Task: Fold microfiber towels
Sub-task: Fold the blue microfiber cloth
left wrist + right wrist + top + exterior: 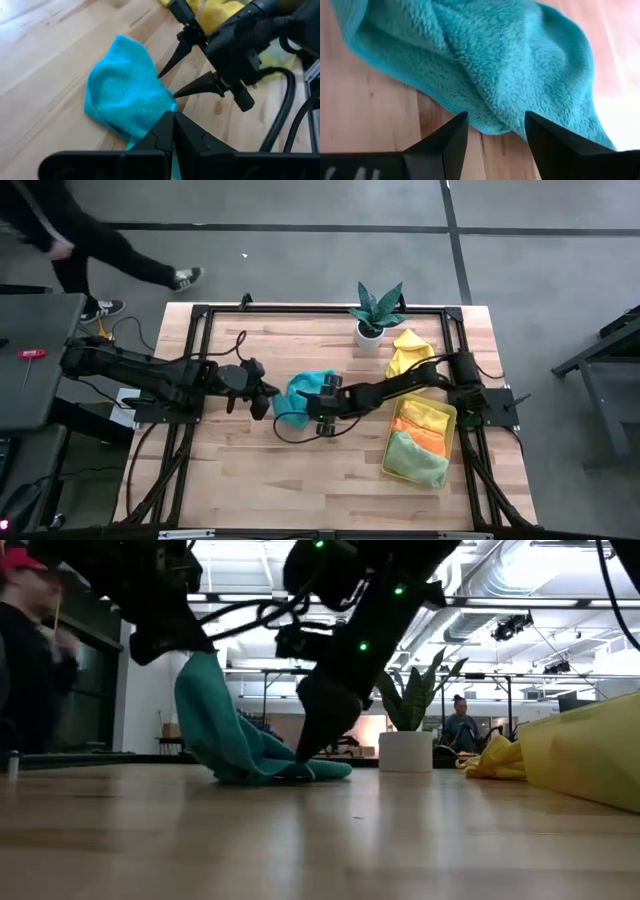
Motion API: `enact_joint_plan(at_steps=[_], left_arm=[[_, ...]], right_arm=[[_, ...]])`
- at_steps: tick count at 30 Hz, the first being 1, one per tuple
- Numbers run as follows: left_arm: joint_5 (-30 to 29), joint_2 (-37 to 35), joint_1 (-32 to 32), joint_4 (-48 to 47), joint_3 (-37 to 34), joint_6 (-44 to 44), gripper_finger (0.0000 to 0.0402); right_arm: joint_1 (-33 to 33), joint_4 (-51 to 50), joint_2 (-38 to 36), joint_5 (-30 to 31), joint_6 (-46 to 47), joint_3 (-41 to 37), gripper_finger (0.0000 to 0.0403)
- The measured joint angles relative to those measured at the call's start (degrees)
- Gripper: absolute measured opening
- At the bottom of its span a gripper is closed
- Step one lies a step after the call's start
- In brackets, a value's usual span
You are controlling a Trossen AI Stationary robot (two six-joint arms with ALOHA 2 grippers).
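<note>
High view: teal towel (pixel 305 393) bunched mid-table between left gripper (pixel 268 398) and right gripper (pixel 313 416).
Low view: towel corner lifted off wood, rest on table.
Left wrist view: fingers pinched together on towel edge.
Right wrist view: fingers (pixel 447 137) spread, towel just ahead.

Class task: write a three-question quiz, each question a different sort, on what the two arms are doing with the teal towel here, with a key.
1. True or false: the left gripper is shut on the teal towel.
2. The right gripper fingers are: A open, B shut on the towel.
3. Fill in: beside the plant lies a ___ towel.
Key: 1 true; 2 A; 3 yellow.
</note>
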Motion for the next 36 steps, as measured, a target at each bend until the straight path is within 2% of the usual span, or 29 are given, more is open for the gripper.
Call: enact_joint_plan(at_steps=[4,11,21,33,36], left_arm=[[-0.63,-1.77,0.02,-1.3,0.01,0.0,0.0],[-2.76,-3.34,0.02,-3.09,-0.04,0.39,0.0],[-2.86,-3.34,0.04,-2.12,-0.04,-1.41,0.0],[-3.0,-3.34,0.04,-2.22,-0.02,-2.36,0.0],[-2.97,-3.34,0.04,-2.22,-0.02,-3.02,0.0]], right_arm=[[0.37,-4.08,1.83,-0.73,-0.93,3.02,0.0188],[2.68,-5.19,0.86,-2.4,-1.39,4.16,0.0188],[3.13,-0.18,3.33,7.76,-0.5,2.96,0.0188],[4.8,-1.08,4.56,5.43,-1.9,3.03,0.0188],[5.32,-0.65,4.97,7.48,-2.06,3.03,0.0188]])
